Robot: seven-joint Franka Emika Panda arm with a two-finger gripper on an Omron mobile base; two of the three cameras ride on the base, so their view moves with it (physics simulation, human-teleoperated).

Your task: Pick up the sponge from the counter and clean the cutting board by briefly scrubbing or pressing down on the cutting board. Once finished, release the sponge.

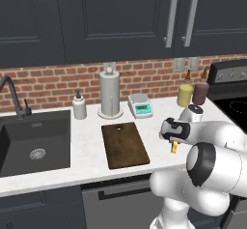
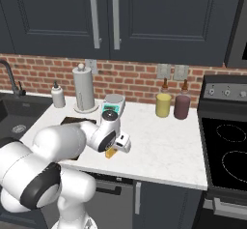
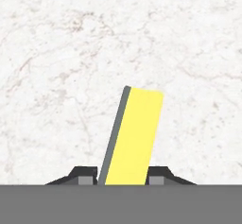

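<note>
Right under your hand camera the sponge (image 3: 132,138) stands on edge between the two fingertips (image 3: 85,176), one pressed against each flat side, grey scrub face on the left: the gripper (image 3: 124,178) is clamped on it. In the left base view you see it above the counter (image 1: 91,160), to the right of the cutting board (image 1: 124,145), apart from it.

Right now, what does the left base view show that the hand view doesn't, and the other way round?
Left base view alone: the cutting board lying bare, the sink, paper towel roll, scale and two jars. Hand view alone: the sponge close up, grey edge to one side, standing between the fingertips. Both share the sponge, gripper and white counter.
</note>
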